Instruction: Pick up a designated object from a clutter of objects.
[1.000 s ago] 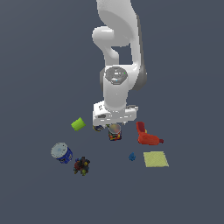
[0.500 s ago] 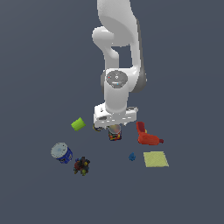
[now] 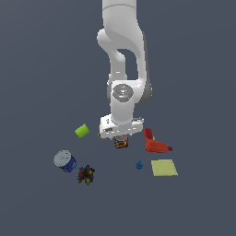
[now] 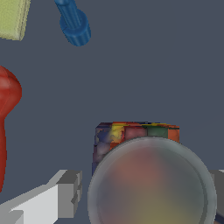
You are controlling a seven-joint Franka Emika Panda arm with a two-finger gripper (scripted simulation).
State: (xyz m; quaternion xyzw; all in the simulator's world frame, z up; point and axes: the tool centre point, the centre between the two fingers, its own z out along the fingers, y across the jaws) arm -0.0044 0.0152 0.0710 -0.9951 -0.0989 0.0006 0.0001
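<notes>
One small can (image 4: 151, 183) upright between spread claw (image 3: 120, 139) fingers (image 4: 61, 197), not visibly gripped

The arm reaches straight down, its gripper (image 3: 120, 138) low with fingers (image 4: 65, 194) spread apart.

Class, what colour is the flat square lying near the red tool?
Pale yellow; the flat square shows best in the exterior view.

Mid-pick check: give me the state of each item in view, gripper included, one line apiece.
small can: upright, between the fingers.
gripper: open around can, contact not visible.
blue can: upright, untouched.
lime-green cylinder: lying on its side.
red drill: lying down.
yellow square: flat.
</notes>
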